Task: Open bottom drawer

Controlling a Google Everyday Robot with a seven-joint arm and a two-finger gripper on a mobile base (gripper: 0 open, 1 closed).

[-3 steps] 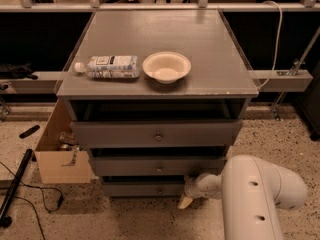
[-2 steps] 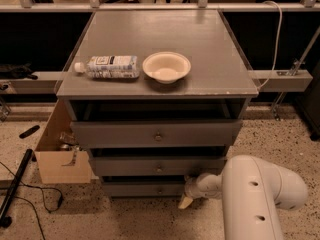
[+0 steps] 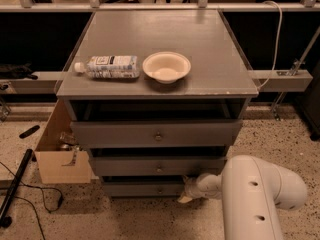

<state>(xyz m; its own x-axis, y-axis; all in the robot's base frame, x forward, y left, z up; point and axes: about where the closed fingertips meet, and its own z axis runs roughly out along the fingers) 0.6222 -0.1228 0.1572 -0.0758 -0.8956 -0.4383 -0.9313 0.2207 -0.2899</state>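
Observation:
The grey cabinet has three drawer fronts stacked in steps. The bottom drawer (image 3: 135,189) is the lowest and thinnest front, with a small round knob (image 3: 159,189). It sits set back under the middle drawer (image 3: 150,166), and its interior is hidden. My gripper (image 3: 186,194) is at the end of the white arm (image 3: 250,194). It is low at the right end of the bottom drawer's front, to the right of the knob.
A plastic bottle (image 3: 107,66) lies on its side and a cream bowl (image 3: 166,67) stands on the cabinet top (image 3: 210,49). An open cardboard box (image 3: 57,156) stands on the floor left of the cabinet. A black pole (image 3: 15,184) and cables lie further left.

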